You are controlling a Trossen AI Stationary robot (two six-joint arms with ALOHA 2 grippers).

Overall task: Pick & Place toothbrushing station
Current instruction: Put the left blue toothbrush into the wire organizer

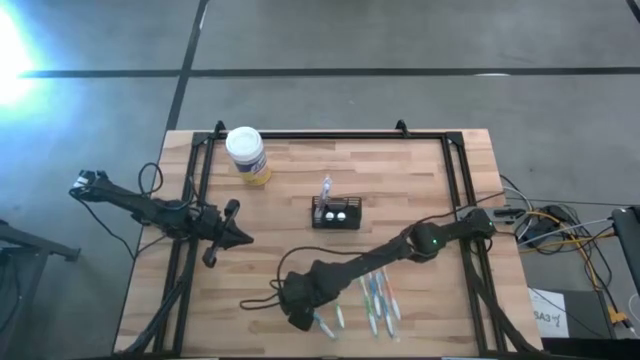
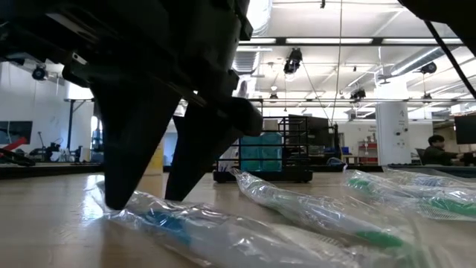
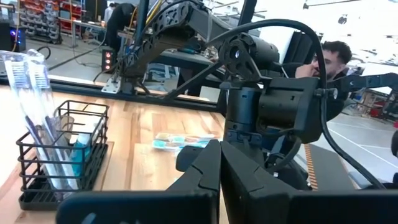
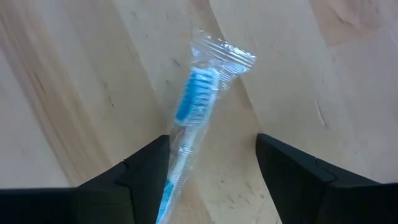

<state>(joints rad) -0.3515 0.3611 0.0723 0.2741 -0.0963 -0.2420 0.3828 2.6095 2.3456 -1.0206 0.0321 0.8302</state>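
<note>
The toothbrushing station is a black wire holder standing on its base mid-table, with a wrapped toothbrush upright in it. It also shows in the left wrist view. My right gripper is open near the table's near edge and points down. Its fingers stand on either side of a blue toothbrush in a clear wrapper that lies flat on the table. The low view shows the same fingers over that toothbrush. My left gripper is shut and empty at the table's left. My right gripper comes from above with one fingertip at the edge of the toothbrush's clear wrapper, near the handle below the bristles. I cannot tell whether it touches the wrapper. The toothbrush lies flat on the table.
Several more wrapped toothbrushes lie on the table to the right of my right gripper. A round white-lidded yellowish jar stands at the far left. A black frame runs along the table's edges. A person sits beyond the table.
</note>
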